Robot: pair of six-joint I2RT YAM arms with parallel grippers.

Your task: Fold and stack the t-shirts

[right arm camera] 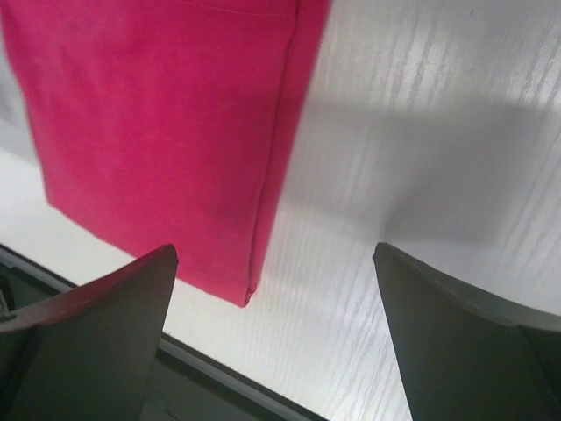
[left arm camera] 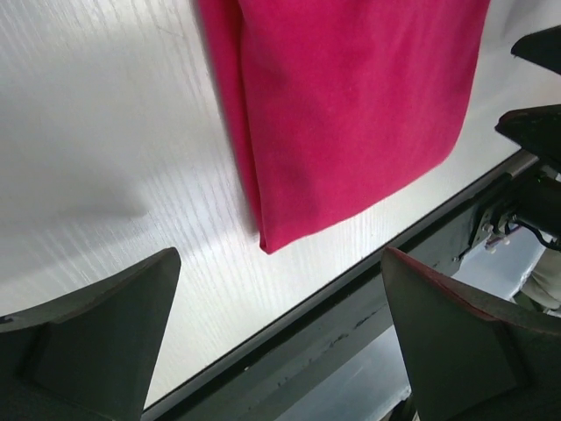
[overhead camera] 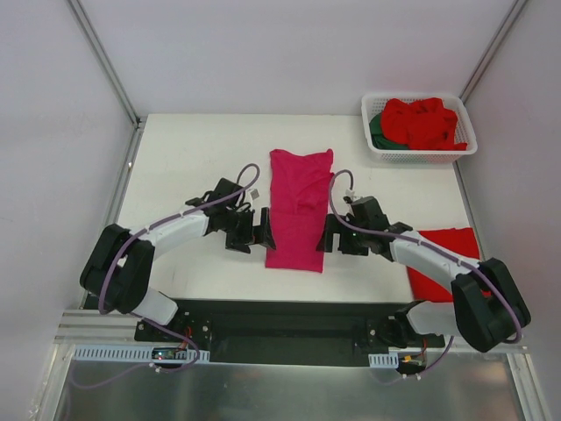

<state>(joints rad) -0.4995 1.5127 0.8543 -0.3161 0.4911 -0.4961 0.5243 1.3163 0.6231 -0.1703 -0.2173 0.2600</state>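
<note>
Magenta t-shirt [overhead camera: 298, 210] lies flat at the centre of the top view, folded into a long narrow strip running up-down on the table [overhead camera: 184, 158]. Collar end is toward the top of the frame, hem end near the bottom table edge.

Left gripper [overhead camera: 254, 232] sits just left of the strip's lower half and right gripper [overhead camera: 334, 235] just right of it. Both are low over the table. Contact with the cloth can't be judged from above.

Left wrist view: fingers [left arm camera: 96, 333] spread wide with nothing between them. Only the strip's lower end shows, and the rest is cut off by the frame top.

Right wrist view: fingers [right arm camera: 96, 333] also wide apart with nothing between them. The strip's lower right corner is seen through the gap, nearer the left finger, with its folded edge visible. The rest runs out of frame.

Red t-shirt [overhead camera: 443, 254] is at the table's right edge, partly hidden under the right arm, so its fold state is unclear.

Basket [overhead camera: 421, 156] at upper right holds crumpled red t-shirts [overhead camera: 425, 123], count not readable. A dark green piece [overhead camera: 379, 130] is mostly buried under them, probably another shirt.
</note>
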